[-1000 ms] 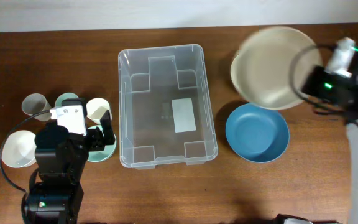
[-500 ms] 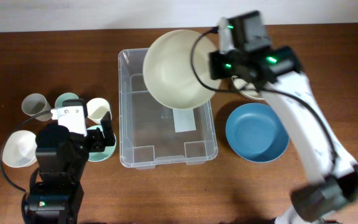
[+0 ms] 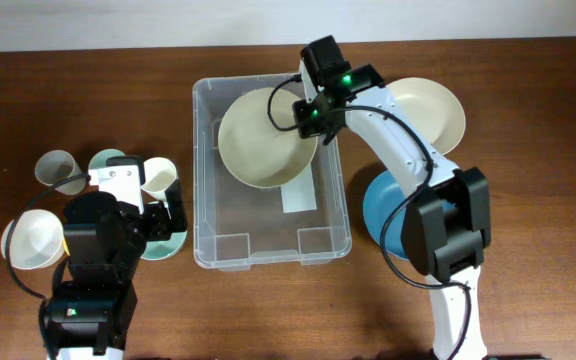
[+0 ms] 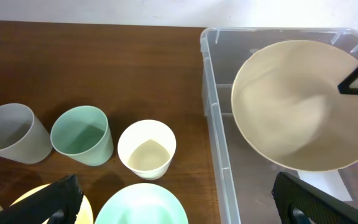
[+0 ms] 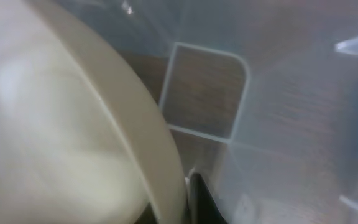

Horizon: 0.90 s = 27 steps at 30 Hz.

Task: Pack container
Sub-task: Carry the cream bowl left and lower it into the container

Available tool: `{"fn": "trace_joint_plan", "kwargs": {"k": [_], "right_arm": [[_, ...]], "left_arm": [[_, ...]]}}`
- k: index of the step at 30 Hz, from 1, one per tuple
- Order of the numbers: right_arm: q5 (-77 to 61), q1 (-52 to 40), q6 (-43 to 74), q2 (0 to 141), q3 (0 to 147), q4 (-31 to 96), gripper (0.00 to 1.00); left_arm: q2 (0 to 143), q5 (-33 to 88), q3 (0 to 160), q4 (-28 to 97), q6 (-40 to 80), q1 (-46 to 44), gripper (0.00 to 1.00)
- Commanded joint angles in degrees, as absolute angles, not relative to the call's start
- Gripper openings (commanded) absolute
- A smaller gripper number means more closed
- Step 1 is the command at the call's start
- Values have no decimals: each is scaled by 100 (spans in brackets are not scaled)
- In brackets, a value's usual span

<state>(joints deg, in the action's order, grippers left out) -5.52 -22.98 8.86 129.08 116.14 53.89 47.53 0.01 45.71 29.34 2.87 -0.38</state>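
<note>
The clear container (image 3: pixel 230 222) stands mid-table; it also shows in the left wrist view (image 4: pixel 211 93) and the right wrist view (image 5: pixel 284 118). My right gripper (image 3: pixel 309 113) is shut on the rim of a large cream bowl (image 3: pixel 260 138) and holds it tilted inside the container's far half. In the right wrist view the bowl (image 5: pixel 73 137) fills the left, with my finger (image 5: pixel 194 198) against its rim. My left gripper (image 3: pixel 154 216) is open and empty above a mint bowl (image 4: pixel 143 204), left of the container.
Grey cup (image 3: pixel 56 168), mint cup (image 3: pixel 108 161) and cream cup (image 3: pixel 157 177) stand left of the container, with a pale yellow bowl (image 3: pixel 28 240) nearer the front. A second cream bowl (image 3: pixel 430 112) and a blue bowl (image 3: pixel 396 215) sit right of it.
My right arm swung left from the table's right side, carrying the cream bowl over the container and down into it. The left arm barely moved.
</note>
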Motion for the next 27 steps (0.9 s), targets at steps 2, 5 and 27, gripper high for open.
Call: {"fn": "trace_joint_plan", "kwargs": {"k": [2, 5, 27], "right_arm": [[-642, -2329, 941, 12801, 11756, 5301, 21], [-642, -2329, 943, 12785, 11789, 5325, 22], [-1874, 1623, 1717, 12326, 13541, 7837, 92]], "left_arm": [[4757, 21, 4672, 2923, 342, -8, 100], [4757, 21, 4672, 2921, 342, -10, 100], [4757, 21, 4672, 2921, 340, -8, 100]]}}
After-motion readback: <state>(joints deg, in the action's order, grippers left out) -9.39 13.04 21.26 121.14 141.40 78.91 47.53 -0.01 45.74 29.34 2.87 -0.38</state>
